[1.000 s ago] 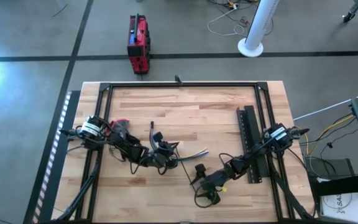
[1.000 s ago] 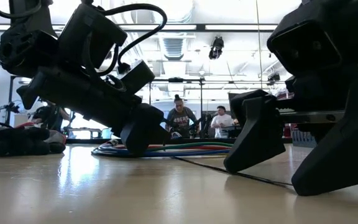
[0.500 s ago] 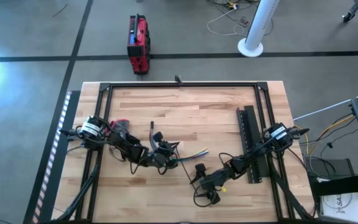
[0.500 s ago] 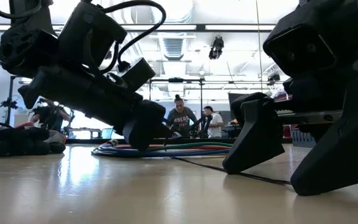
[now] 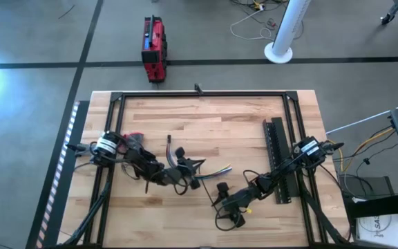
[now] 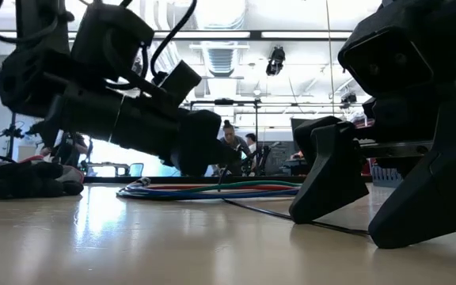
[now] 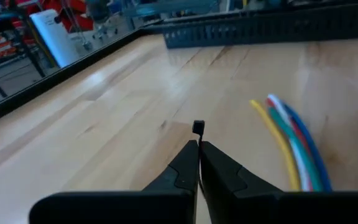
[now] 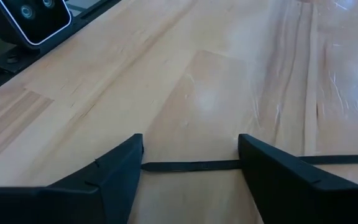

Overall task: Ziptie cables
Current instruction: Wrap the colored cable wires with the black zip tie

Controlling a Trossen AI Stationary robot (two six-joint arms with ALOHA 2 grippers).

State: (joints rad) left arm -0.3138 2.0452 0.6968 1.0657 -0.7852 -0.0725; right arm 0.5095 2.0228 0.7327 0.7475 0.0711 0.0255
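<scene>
The left gripper [image 7: 198, 151] is clamped on the head end of the ziptie [image 7: 197, 128]; the small black head protrudes just beyond the closed fingertips. In the low view the gripper [image 6: 204, 150] has shifted toward the table centre compared with a second ago, and it now hangs clear of the table [image 6: 172, 245] instead of touching down beside the cables [image 6: 212, 189]. The high view confirms a small advance of the left gripper [image 5: 185, 173] along the bundle. The cables [image 7: 294, 146] lie flat, just beside the gripper, free ends fanned out.

The right gripper [image 8: 191, 167] has fingers apart, straddling the ziptie [image 8: 191, 166], which lies flat on the table between them. Its position is unchanged in the high view [image 5: 230, 204], near the front edge, apart from the cables [image 5: 213, 169].

Judgement: the head end has been lifted and moved toward the bundle. The strap is not yet around the cables. The right gripper appears positioned to take the tail.
</scene>
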